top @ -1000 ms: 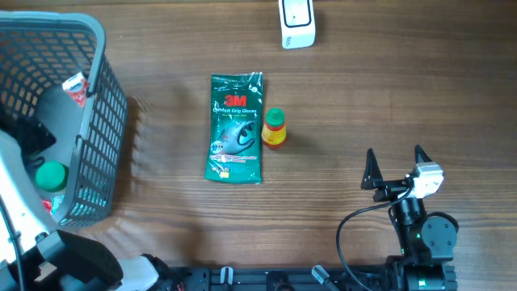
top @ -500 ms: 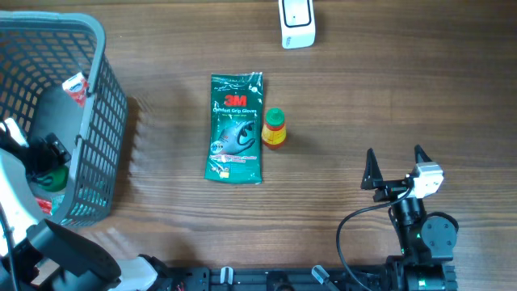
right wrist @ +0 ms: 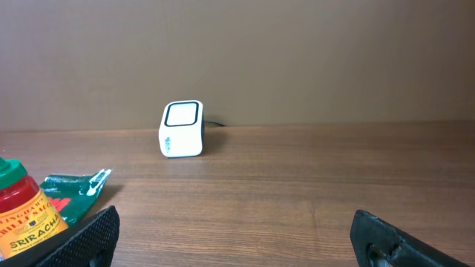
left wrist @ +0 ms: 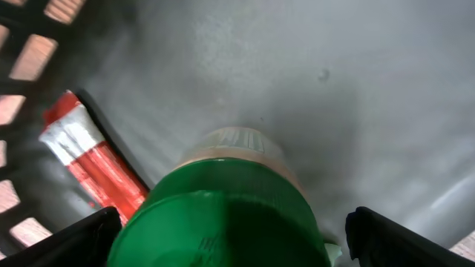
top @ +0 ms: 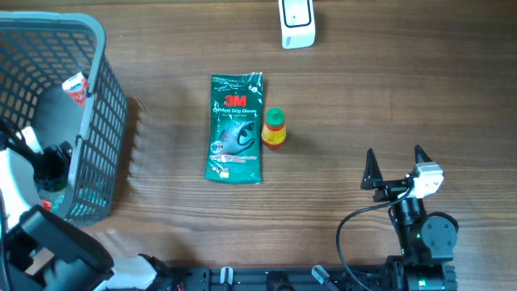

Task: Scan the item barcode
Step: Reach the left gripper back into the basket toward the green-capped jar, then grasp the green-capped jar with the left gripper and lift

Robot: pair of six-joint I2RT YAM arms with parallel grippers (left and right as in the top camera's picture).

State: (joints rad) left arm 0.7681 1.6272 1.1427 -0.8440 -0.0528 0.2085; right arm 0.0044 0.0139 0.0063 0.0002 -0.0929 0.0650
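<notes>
My left end effector (left wrist: pixel 237 241) hangs inside the basket (top: pixel 98 121) at the counter's 9 o'clock, fingers spread wide. The green-capped bottle (left wrist: pixel 223 200) is straight beneath, its cap between them and not clamped. One red-and-white pack (left wrist: pixel 89 159) lies at the bottle's 12 o'clock. My right end effector (top: pixel 395 152) rests at 4 o'clock, fingers apart and empty. On the counter (top: pixel 363 81) are one scanner (top: pixel 296 23) at 12 o'clock, one glove packet (top: pixel 236 128), and one sriracha bottle (top: pixel 275 128) just beside it.
</notes>
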